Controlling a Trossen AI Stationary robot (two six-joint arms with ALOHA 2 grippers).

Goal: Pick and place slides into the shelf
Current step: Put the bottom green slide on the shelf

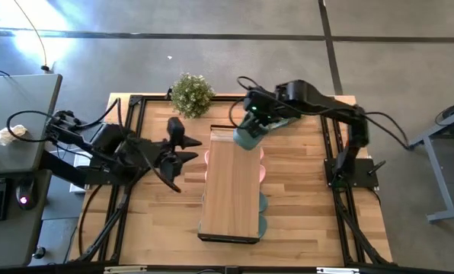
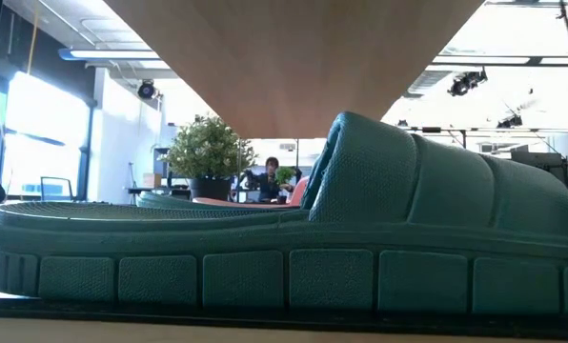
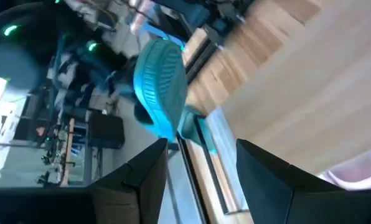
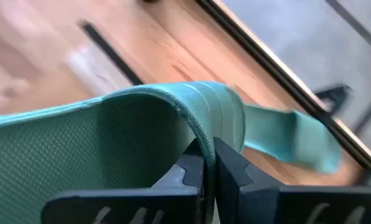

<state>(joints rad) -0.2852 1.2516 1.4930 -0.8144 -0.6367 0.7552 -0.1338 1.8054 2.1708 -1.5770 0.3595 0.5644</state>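
The light-wood shelf (image 1: 228, 190) stands lengthwise in the middle of the table. My right gripper (image 1: 250, 128) is over the shelf's far end, shut on a sage-green slide (image 1: 246, 139). The left wrist view shows that slide (image 3: 160, 87) with its ridged sole turned outward. My left gripper (image 1: 192, 150) is open and empty just left of the shelf. Pink slides (image 1: 209, 157) and green slides (image 1: 263, 204) stick out from under the plank. Another green slide (image 2: 284, 257) lies on a lower tier close to the low camera. My right gripper pinches the green slide's wide strap at its edge (image 4: 205, 134) between its two fingers (image 4: 188, 171), one on the strap's inner face and one on its outer face. The slide hangs below the gripper, tilted, over the shelf's far end.
A potted plant (image 1: 190, 93) stands at the table's far edge, just left of the shelf's far end. Black frame rails (image 1: 132, 122) run along the table's sides. Bare tabletop (image 1: 303, 190) lies right of the shelf. A person sits in the room beyond (image 2: 270, 171).
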